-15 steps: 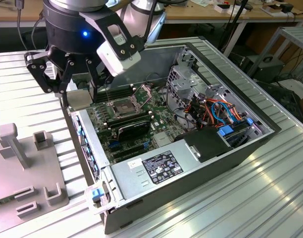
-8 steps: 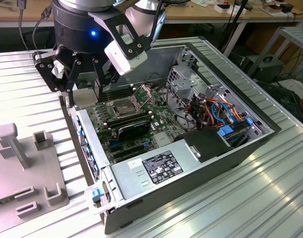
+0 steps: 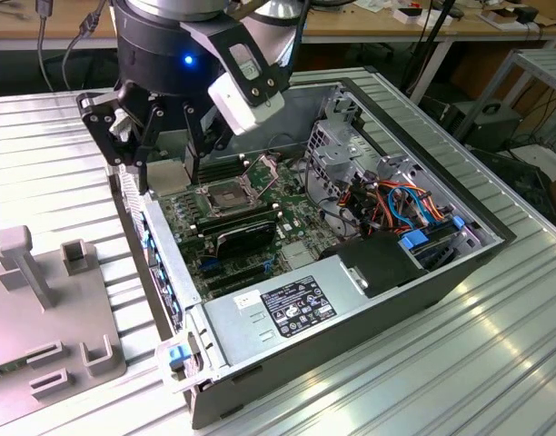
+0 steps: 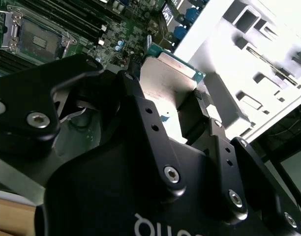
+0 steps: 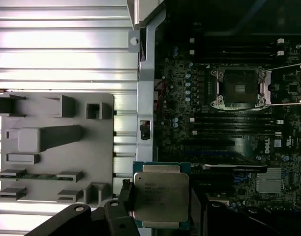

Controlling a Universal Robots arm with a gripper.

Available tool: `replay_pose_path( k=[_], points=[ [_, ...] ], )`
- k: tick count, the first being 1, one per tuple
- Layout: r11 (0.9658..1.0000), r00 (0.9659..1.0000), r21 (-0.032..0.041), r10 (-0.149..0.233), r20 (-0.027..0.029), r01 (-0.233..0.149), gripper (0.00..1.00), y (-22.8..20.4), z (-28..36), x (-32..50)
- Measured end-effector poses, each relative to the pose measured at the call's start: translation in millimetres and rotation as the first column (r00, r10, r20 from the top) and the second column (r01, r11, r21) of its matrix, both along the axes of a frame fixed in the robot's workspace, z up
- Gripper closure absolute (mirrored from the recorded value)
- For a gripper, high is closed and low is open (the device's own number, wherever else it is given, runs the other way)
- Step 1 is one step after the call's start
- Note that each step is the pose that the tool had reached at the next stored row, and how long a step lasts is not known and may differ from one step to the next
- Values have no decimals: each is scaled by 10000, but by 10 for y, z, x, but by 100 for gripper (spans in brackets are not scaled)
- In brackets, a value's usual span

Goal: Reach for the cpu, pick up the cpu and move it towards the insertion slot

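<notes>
The cpu (image 5: 161, 196), clamped flat in the gripper (image 5: 158, 206), hangs over the case edge, the insertion slot (image 5: 237, 88) well apart across the motherboard (image 5: 229, 142).

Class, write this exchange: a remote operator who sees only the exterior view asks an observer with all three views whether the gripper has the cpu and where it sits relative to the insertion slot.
Operator: From outside, a pale square shows between the fingers. Is the cpu gripped?
Observer: Yes. In both wrist views the gripper is shut on the cpu, fingers on two opposite edges, silver lid showing.
Operator: Is it over the insertion slot?
Observer: No. In the first wrist view the insertion slot lies apart from it, several memory slots away; the cpu hangs near the case wall.
</notes>
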State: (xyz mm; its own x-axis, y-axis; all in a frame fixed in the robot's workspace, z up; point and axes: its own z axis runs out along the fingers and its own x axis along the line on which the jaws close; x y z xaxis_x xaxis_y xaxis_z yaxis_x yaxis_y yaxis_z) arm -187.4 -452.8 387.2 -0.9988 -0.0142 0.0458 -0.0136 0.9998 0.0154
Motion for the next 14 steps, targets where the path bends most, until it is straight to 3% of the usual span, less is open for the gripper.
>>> replay_pose_path(
  k=[8,14],
  points=[
    [10000,10000,1,0,0,0,45,0,0,238],
    [10000,10000,0,3,1,-3,45,0,-4,467]
  ],
)
